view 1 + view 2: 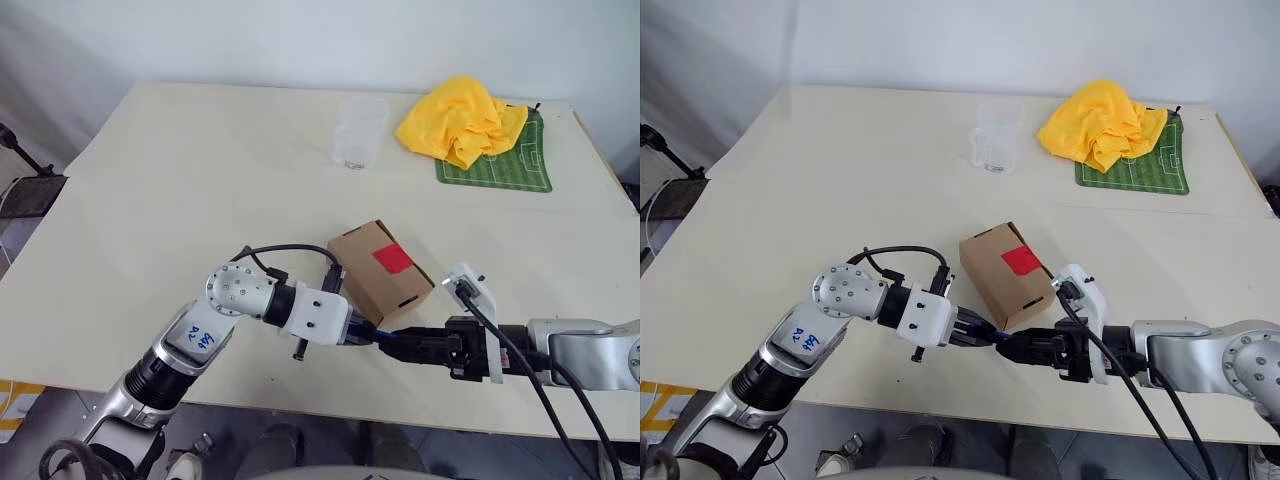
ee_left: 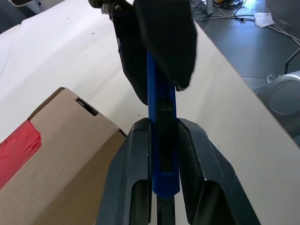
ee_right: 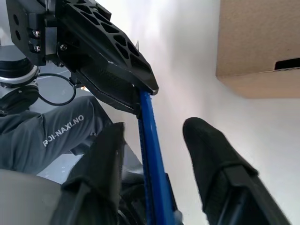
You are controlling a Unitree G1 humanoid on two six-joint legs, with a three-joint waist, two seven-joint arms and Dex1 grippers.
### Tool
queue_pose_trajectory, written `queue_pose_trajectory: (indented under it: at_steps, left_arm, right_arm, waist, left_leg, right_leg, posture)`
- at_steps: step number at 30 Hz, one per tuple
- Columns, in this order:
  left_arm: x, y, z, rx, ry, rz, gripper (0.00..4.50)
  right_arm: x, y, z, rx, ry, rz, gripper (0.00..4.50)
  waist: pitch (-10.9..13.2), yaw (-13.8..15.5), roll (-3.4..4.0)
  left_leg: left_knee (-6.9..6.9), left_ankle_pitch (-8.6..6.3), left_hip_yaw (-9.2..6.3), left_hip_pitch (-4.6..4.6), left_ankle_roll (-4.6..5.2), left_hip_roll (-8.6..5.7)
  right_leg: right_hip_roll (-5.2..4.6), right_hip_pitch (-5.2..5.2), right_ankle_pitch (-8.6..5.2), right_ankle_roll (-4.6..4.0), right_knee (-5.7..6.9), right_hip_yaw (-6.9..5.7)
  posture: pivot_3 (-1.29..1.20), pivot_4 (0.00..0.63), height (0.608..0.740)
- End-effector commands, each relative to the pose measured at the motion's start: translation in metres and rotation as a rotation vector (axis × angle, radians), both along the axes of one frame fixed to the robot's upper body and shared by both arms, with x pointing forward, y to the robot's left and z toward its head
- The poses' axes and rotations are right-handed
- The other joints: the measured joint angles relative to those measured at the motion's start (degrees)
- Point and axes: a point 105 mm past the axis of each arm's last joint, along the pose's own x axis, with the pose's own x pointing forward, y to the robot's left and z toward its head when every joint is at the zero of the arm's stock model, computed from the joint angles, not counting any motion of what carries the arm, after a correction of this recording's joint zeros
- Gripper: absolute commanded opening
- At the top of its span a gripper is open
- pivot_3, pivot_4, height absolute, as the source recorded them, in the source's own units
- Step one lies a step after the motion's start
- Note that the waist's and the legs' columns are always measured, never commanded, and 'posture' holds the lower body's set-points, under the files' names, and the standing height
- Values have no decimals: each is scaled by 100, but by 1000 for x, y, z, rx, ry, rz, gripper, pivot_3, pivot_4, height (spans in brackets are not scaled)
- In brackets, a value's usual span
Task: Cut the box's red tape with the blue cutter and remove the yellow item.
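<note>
The brown box (image 1: 360, 268) stands on the table near its front edge, with the red tape (image 1: 393, 258) on its upper face and a small slot (image 2: 86, 107) in its side. Just in front of the box, my left gripper (image 2: 161, 126) is shut on the blue cutter (image 2: 161, 140), which it holds roughly level, pointing right. My right gripper (image 3: 157, 126) faces it from the right. Its fingers (image 3: 211, 154) straddle the cutter's (image 3: 150, 140) free end, with a gap still showing on one side. The yellow item is in view.
A crumpled yellow cloth (image 1: 462, 120) lies on a green pitch-patterned mat (image 1: 510, 170) at the table's far right. A clear plastic cup (image 1: 358, 130) stands at the far middle. The table's front edge (image 1: 300, 410) runs just below both grippers.
</note>
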Motion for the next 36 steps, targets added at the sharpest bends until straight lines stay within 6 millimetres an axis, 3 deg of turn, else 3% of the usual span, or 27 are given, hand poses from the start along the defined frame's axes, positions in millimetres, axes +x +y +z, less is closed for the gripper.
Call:
queue_pose_trajectory:
  at_steps: [1, 21, 24, 29, 36]
  left_arm:
    - [-7, -6, 9, -16, -46, -37, 450]
    - [-7, -6, 8, -16, -41, -26, 450]
    - [-7, -6, 8, -16, -42, -28, 450]
    - [-6, -7, 9, -17, -47, -28, 450]
    - [-4, -7, 10, -22, -56, -20, 450]
  right_arm:
    - [0, 4, 5, 21, -9, 9, 2229]
    - [15, -2, 10, 54, -17, -35, 2229]
    - [17, -3, 11, 71, -21, -49, 1685]
    - [17, -2, 11, 82, -19, -54, 46]
    - [9, -3, 8, 71, 0, -24, 12]
  waist:
    - [0, 0, 0]
    - [0, -3, 0]
    - [0, -5, 0]
    - [0, -2, 0]
    - [0, -2, 0]
  left_leg:
    - [0, 0, 0, 0, 0, 0]
    - [0, 0, 0, -1, 0, 0]
    - [-1, 0, -1, -1, 0, 0]
    - [-1, 0, -1, -1, 0, 0]
    - [-1, 0, -1, -1, 0, 0]
  right_leg:
    - [0, 0, 0, 0, 0, 0]
    - [0, -1, 0, 0, 0, 1]
    - [0, -1, 0, 0, 0, 1]
    - [0, -1, 0, 0, 0, 1]
    - [0, -1, 0, 0, 0, 2]
  posture:
    - [0, 150, 740]
    - [0, 150, 740]
    - [0, 150, 740]
    - [0, 150, 740]
    - [0, 150, 740]
